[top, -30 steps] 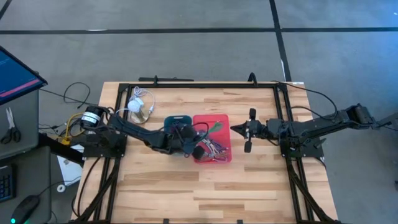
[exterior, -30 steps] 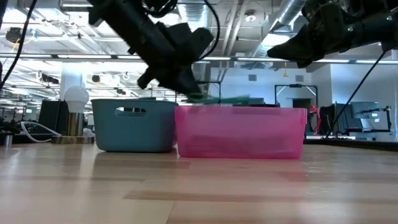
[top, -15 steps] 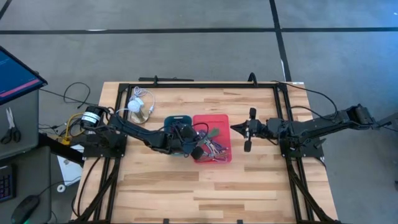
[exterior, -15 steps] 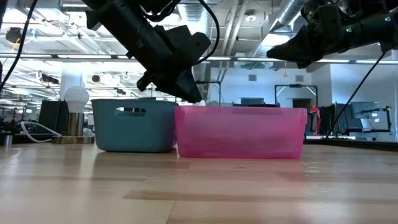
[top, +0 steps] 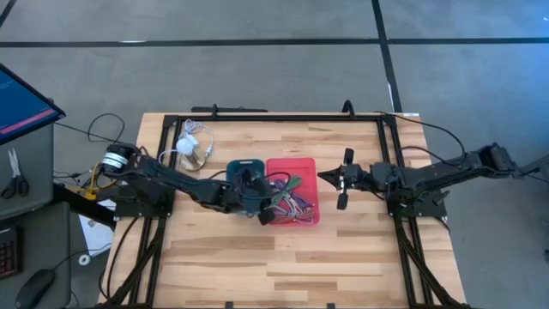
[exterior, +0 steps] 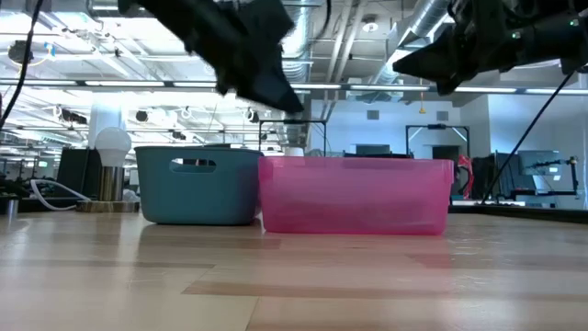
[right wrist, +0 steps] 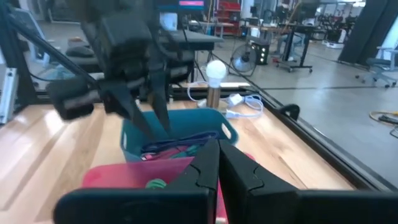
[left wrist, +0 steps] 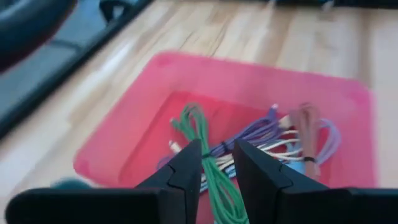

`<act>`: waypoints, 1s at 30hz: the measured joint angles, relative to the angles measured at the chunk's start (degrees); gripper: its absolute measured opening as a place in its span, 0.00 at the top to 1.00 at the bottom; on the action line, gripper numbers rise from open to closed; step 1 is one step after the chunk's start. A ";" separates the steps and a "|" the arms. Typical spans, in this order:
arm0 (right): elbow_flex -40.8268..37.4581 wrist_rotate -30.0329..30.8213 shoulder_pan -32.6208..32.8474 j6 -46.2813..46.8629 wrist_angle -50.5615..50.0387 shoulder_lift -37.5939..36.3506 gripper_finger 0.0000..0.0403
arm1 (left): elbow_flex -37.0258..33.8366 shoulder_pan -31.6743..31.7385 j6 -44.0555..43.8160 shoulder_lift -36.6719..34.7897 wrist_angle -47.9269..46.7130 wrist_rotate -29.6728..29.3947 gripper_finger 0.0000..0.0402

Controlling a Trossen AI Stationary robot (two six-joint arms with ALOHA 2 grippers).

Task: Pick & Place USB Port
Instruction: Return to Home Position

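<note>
A pink bin (top: 302, 163) stands mid-table, touching a teal bin (top: 244, 164) on its left. In the pink bin lies a tangle of USB cables: a green one (left wrist: 211, 163), a purple one (left wrist: 258, 132) and white ones. My left gripper (left wrist: 217, 163) hangs open above the pink bin's near-left part (top: 268, 215), and the green cable lies below the gap between its fingers, untouched. In the low view the left gripper (exterior: 276, 87) is well above the bins' rims. My right gripper (top: 324, 178) is shut and hovers level to the right of the pink bin, holding nothing.
A white bulb lamp (top: 193, 142) with its cord stands at the far left of the table, behind the teal bin (exterior: 197, 184). Black frame rails (top: 274, 118) run along the table's edges. Bare wood (top: 283, 257) lies toward the near edge.
My left gripper has opened and let go of the green cable. The cable showed above the pink bin's rim in the low view and has dropped inside. The left gripper has then risen and rolled about its own axis.
</note>
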 joint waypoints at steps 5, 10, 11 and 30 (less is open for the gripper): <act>0.00 -0.03 1.94 -0.04 0.86 0.00 0.99 | 0.00 -3.22 9.35 -6.51 -0.05 -0.02 0.77; 0.00 -0.02 3.29 -0.31 0.75 0.00 0.99 | 0.00 -7.84 14.92 -14.52 -0.35 -0.02 0.77; 0.00 -0.02 3.44 -0.57 0.77 0.00 0.99 | 0.00 -8.82 15.83 -16.02 -0.52 -0.04 0.77; 0.01 17.75 4.13 -21.06 1.86 -2.16 0.99 | -14.25 -20.82 18.95 -46.06 -17.60 -23.93 0.77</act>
